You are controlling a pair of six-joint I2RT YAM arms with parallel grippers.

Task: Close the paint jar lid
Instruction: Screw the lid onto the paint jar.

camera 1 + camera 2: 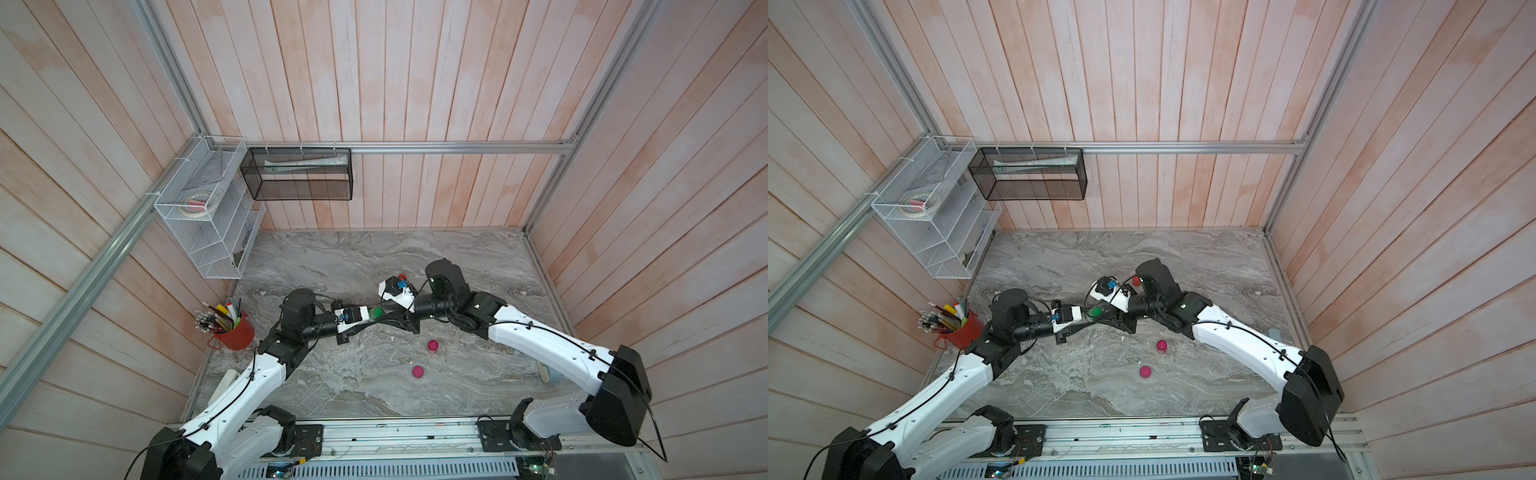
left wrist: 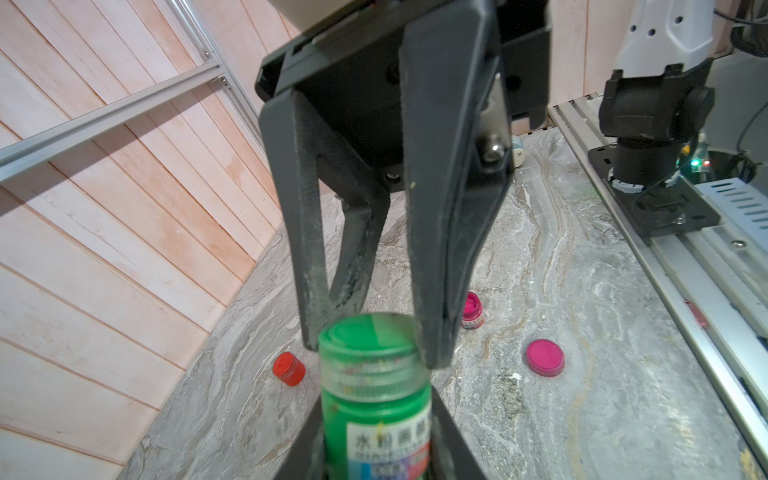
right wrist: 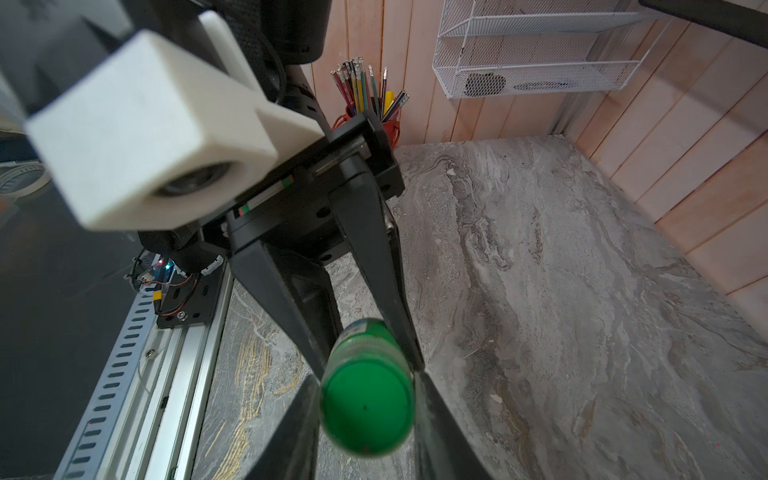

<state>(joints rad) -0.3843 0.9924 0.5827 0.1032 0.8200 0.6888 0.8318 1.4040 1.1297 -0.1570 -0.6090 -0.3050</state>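
Left wrist view, left gripper (image 2: 376,453) pinching green jar (image 2: 374,419), right gripper (image 2: 372,349) gripping lid (image 2: 365,338)

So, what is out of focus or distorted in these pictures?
Right wrist view: the white camera housing near the lens is blurred, the lid slightly soft. Left wrist view: the jar label is blurred. In both top views the walls fan outward from wide-angle distortion.
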